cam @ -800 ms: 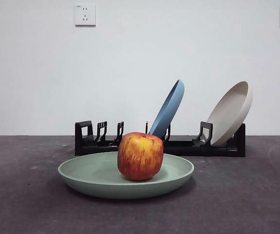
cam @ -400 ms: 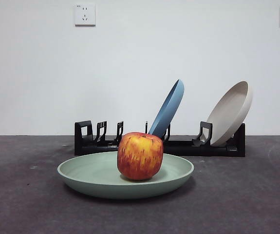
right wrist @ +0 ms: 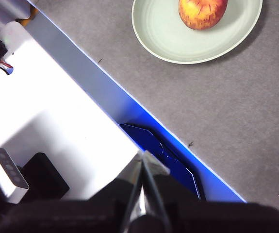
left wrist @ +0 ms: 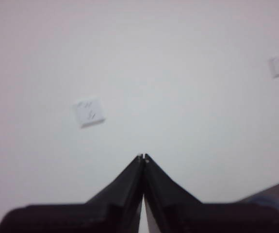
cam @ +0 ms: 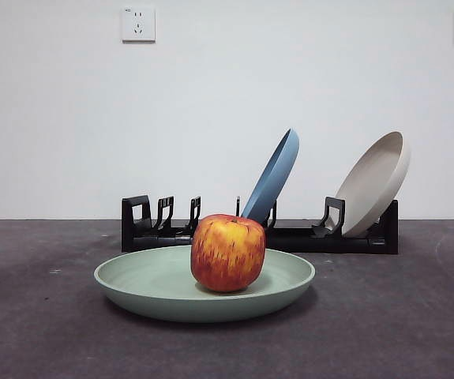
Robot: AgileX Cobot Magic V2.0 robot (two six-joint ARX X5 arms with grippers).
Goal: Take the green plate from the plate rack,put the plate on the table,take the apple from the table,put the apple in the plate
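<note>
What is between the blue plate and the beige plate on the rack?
Nothing stands between the blue plate and the beige plate; in the front view that stretch of the rack holds only its own black upright holder.

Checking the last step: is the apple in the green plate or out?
In. The apple sits upright inside the green plate, which lies flat on the table.

Front view sitting low at tabletop [cam: 37,332] level, looking level across at the wall [cam: 211,103], close on the green plate [cam: 155,288] and apple [cam: 227,253]. Left wrist view pointing at the same wall and socket [left wrist: 90,111]. Right wrist view looking down from high, sharing plate and apple with the front view.
</note>
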